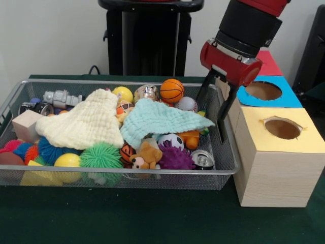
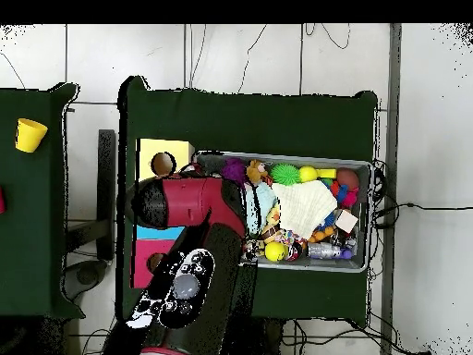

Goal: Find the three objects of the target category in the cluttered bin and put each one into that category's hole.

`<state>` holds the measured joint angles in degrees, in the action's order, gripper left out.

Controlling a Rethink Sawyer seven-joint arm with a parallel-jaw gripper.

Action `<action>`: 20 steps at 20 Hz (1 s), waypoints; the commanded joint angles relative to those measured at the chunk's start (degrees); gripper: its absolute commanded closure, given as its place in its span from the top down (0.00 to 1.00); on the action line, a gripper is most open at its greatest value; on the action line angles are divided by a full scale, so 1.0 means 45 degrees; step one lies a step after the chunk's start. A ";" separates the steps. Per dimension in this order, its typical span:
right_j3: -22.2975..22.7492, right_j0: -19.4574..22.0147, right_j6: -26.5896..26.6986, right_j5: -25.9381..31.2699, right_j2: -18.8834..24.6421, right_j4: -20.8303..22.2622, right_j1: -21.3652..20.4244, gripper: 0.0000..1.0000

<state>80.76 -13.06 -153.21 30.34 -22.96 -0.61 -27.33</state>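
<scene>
Apparently released, the gripper (black-fingered) hangs beside the orange, black-lined basketball.

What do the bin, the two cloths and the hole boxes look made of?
Bin: silvery wire mesh, see-through. Cream cloth and mint cloth: soft, crinkled fabric, matte, draping over the toys. Boxes: pale wood by the grain, tops probably coloured paper with rough-cut holes.

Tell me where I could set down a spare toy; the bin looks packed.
The wire bin is crowded edge to edge, with the cream cloth and mint cloth on top. Bare green table lies in front of the bin and the yellow-topped box. The hand hangs over the bin's right end.
</scene>
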 commanded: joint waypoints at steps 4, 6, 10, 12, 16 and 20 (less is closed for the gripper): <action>0.1474 0.0637 0.1688 0.0000 0.1904 0.1658 0.0295 1.00; 0.1611 0.0653 0.1688 0.0240 0.1854 0.1863 0.0177 1.00; 0.1920 0.0928 0.1706 0.0107 0.2123 0.2098 0.0183 1.00; 0.1975 0.1252 0.1823 -0.0073 0.2353 0.2222 0.0329 1.00; 0.1989 0.1572 0.1826 -0.0121 0.2515 0.2534 0.0544 1.00; 0.2117 0.2077 0.2060 0.0359 0.3023 0.2628 0.0599 1.00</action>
<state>84.36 -7.35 -153.21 30.16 -17.56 7.52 -27.40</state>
